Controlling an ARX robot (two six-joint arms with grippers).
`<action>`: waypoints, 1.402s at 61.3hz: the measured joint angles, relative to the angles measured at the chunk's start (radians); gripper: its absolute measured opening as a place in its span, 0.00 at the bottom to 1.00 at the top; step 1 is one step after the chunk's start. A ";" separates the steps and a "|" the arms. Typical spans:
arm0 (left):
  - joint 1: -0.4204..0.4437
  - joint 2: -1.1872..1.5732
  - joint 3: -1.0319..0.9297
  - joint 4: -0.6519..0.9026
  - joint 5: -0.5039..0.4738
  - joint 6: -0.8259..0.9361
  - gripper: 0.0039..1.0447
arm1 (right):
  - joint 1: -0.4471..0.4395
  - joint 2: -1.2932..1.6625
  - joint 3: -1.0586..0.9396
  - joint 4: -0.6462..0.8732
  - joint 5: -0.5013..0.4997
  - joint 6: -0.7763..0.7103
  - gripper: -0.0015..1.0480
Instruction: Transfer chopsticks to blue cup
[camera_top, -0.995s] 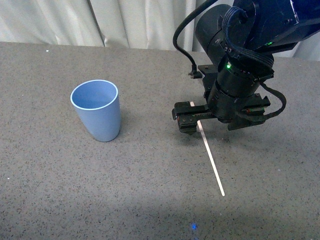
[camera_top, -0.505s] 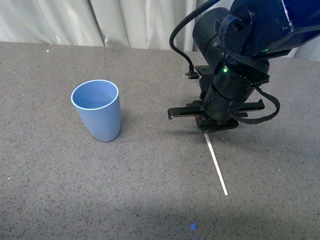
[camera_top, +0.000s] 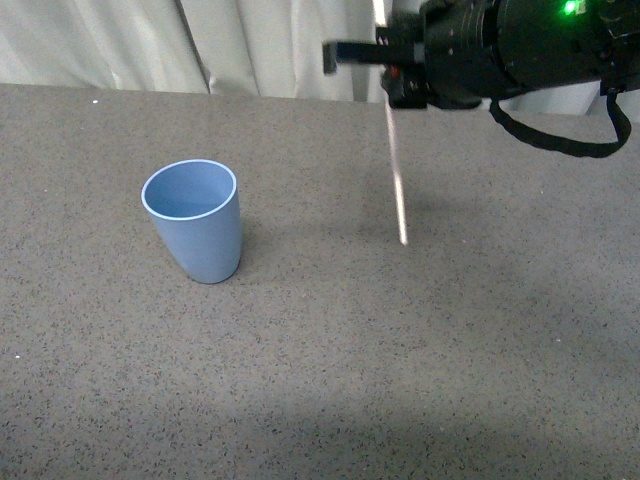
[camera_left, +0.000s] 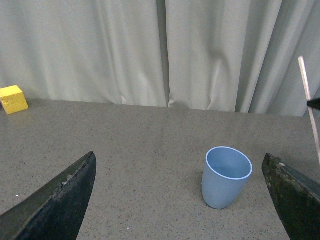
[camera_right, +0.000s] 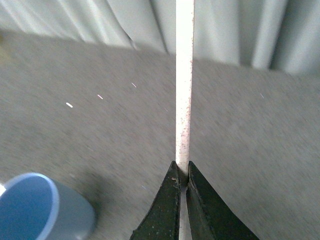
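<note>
Beneath the right gripper spreads a grey speckled tabletop. Change noted: a second ago this gripper was low over the table; it is now raised high. Its dark jaws are pinched closed on the long, thin cream-white chopstick, which then lay flat and has come up with it. Finding: pick-up done; the carry to the cup remains.

The left gripper has its fingers spread wide and holds nothing.

A plain light-blue plastic tumbler stands upright and unmoved, below and to the left of the right gripper, well apart from it.

The chopstick hangs nearly vertical from the jaws, with a short length showing above them. It looks straight and undamaged, and its lower tip appears clear of the table.

A small yellow cube sits far beyond the left gripper.
</note>
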 joint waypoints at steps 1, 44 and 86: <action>0.000 0.000 0.000 0.000 0.000 0.000 0.94 | 0.005 -0.005 -0.010 0.048 -0.018 0.004 0.01; 0.000 0.000 0.000 0.000 0.000 0.000 0.94 | 0.164 0.134 0.081 0.545 -0.290 -0.053 0.01; 0.000 0.000 0.000 0.000 0.000 0.000 0.94 | 0.172 0.320 0.133 0.503 -0.325 -0.053 0.01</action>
